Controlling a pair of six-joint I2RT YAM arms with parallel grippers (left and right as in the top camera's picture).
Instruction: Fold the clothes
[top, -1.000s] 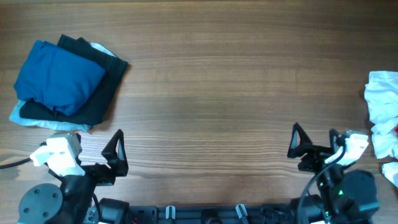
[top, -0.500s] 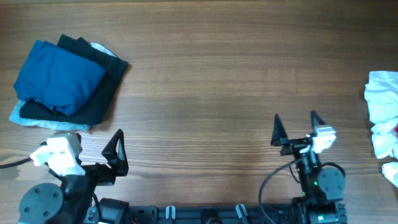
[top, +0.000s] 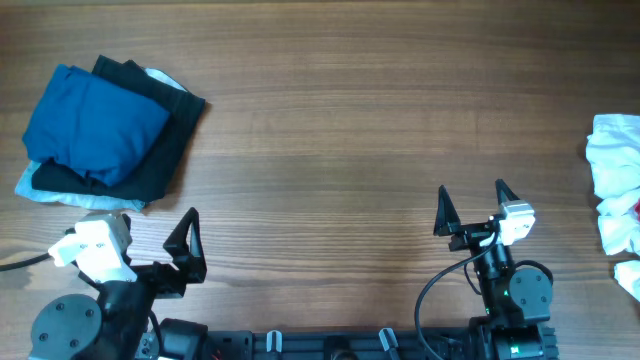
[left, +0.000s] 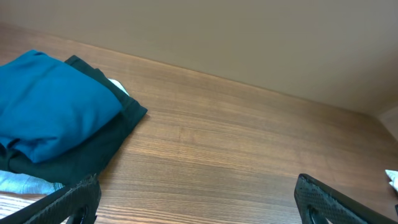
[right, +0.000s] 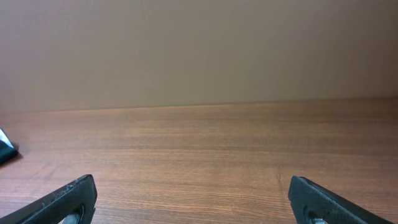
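Left fingers (left: 69, 200), right fingers (right: 69, 198) wide, empty; blue garment (top: 95, 125) tops pile (top: 165, 152); white heap (top: 615, 165), perhaps clothes.

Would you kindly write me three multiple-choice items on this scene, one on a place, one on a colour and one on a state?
1. Where does the folded stack lie?
A) at the left end of the table
B) at its centre
C) at its right end

2. What colour is the stack's top garment?
A) white
B) red
C) blue

3. How does the right gripper stand?
A) shut on cloth
B) open and empty
C) shut on nothing

Answers:
1 A: the overhead view shows the stack at the left end.
2 C: a blue piece lies over the black garment.
3 B: its fingers stand wide apart, with only bare wood between them.
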